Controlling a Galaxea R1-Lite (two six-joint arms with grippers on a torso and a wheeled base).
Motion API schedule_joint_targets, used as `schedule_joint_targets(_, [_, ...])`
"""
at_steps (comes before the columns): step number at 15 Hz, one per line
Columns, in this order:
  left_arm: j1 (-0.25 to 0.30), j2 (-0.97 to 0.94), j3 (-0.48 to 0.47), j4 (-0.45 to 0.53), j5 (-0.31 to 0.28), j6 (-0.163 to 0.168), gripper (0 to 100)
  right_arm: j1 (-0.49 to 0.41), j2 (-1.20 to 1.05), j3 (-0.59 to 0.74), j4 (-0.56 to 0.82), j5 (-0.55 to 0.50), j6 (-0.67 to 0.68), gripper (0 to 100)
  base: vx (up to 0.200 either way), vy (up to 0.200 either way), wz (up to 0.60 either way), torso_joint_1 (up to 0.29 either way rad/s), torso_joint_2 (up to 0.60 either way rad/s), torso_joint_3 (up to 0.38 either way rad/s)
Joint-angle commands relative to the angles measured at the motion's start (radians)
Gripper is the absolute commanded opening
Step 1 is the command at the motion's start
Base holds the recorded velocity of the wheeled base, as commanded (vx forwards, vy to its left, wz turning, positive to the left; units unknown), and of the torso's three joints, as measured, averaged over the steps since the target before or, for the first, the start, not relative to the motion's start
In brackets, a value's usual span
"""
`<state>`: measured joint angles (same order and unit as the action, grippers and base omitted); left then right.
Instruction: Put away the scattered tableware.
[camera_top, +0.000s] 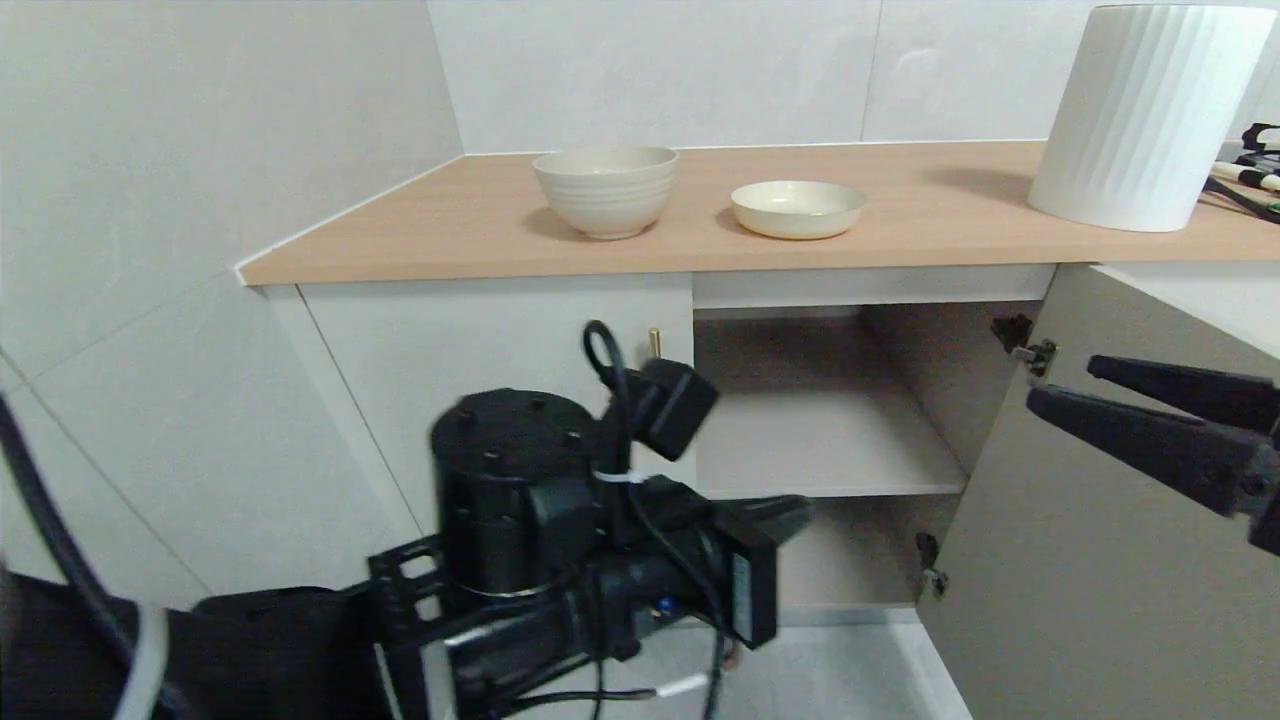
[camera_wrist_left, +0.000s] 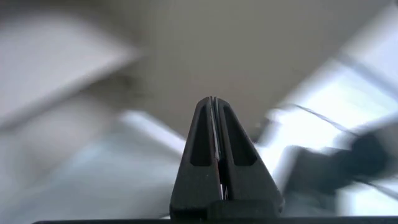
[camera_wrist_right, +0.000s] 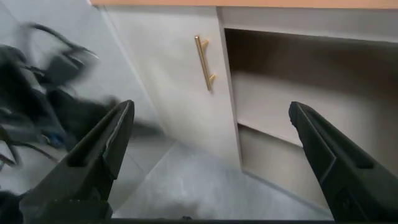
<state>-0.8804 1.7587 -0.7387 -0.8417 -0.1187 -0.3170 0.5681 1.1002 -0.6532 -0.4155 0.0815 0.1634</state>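
A deep cream bowl (camera_top: 606, 190) and a shallow cream dish (camera_top: 798, 208) stand side by side on the wooden countertop (camera_top: 930, 235). Below them the cupboard is open, showing a bare shelf (camera_top: 820, 440). My left gripper (camera_top: 790, 512) hangs low in front of the cupboard opening, well under the counter. In the left wrist view this gripper (camera_wrist_left: 212, 102) has its fingers pressed together with nothing between them. My right gripper (camera_top: 1060, 385) is at the right, level with the shelf and beside the open door. It stands wide open and empty (camera_wrist_right: 211, 112).
The open cupboard door (camera_top: 1080, 540) swings out at the right. The closed left door (camera_wrist_right: 168, 68) carries a gold handle (camera_wrist_right: 204, 62). A tall white ribbed container (camera_top: 1140, 115) stands on the counter's right end, with pens (camera_top: 1245, 178) behind it. Walls close in at left and behind.
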Motion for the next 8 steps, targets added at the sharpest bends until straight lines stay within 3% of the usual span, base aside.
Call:
schedule_joint_targets(1, [0.201,-0.255,0.151,0.024,0.011,0.095,0,-0.004,0.225,-0.128,0.009,-0.002,-0.002,100,0.000,0.000,0.00,0.000,0.00,0.000])
schedule_joint_targets(3, [0.265,-0.377,0.159,0.148,0.013,0.099,0,-0.005,0.291,-0.177,0.020,-0.011,-0.002,100,0.000,0.000,0.00,0.000,0.00,0.000])
schedule_joint_targets(4, [0.317,-0.447,0.151,0.256,0.011,0.110,0,-0.016,0.302,-0.192,0.021,-0.023,-0.002,100,0.000,0.000,0.00,0.000,0.00,0.000])
schedule_joint_targets(5, [0.321,-0.452,0.151,0.262,0.011,0.111,0,-0.019,0.302,-0.192,0.021,-0.023,-0.002,100,0.000,0.000,0.00,0.000,0.00,0.000])
schedule_joint_targets(6, [0.405,-0.504,0.131,0.395,-0.002,0.142,0,-0.050,0.302,-0.189,0.021,-0.017,0.001,100,0.000,0.000,0.00,0.000,0.00,0.000])
schedule_joint_targets(8, [0.420,-0.504,0.104,0.457,-0.006,0.145,0,-0.053,0.293,-0.186,0.021,-0.025,0.001,100,0.000,0.000,0.00,0.000,0.00,0.000])
